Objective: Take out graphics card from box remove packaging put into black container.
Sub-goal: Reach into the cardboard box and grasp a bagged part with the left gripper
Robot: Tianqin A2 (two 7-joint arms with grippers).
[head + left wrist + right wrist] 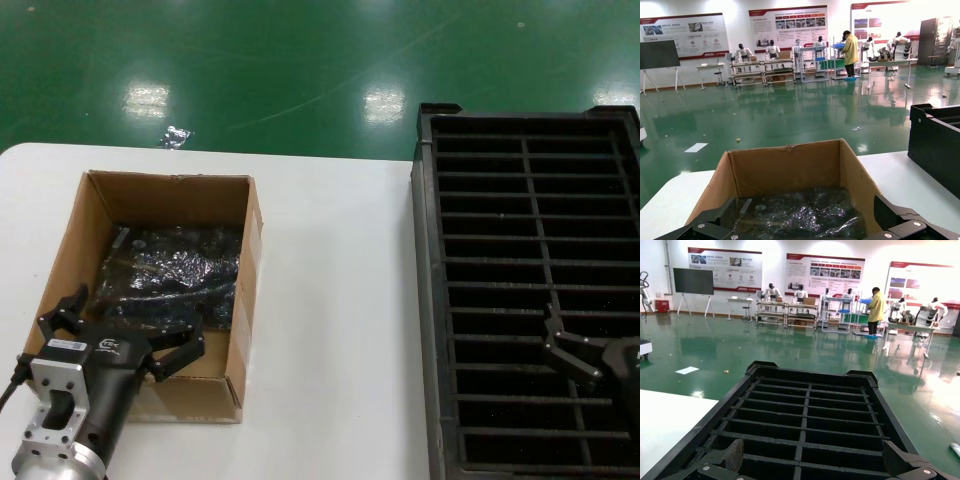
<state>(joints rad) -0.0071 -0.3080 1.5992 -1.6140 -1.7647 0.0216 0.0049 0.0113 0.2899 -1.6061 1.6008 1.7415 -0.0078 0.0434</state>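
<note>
Head view: a white table with a rounded far-left corner stands on a glossy green floor that reflects ceiling lights. The box sits on the left of the table, open-topped, and the bag lies crinkled on its bottom; the card cannot be made out inside it. The left gripper hovers over the box's near end, fingers spread wide, holding nothing. On the right is the tray, its slots dark. The right gripper shows at the near-right edge over the tray — its fingers cannot be told.

Left wrist view: both fingertips frame the bag in the box, well apart. Beyond is the tray's wall, and a hall with benches, wall posters and a person in yellow.

Right wrist view: the tray fills the near ground, two fingertips standing apart over it — the same hall behind.
</note>
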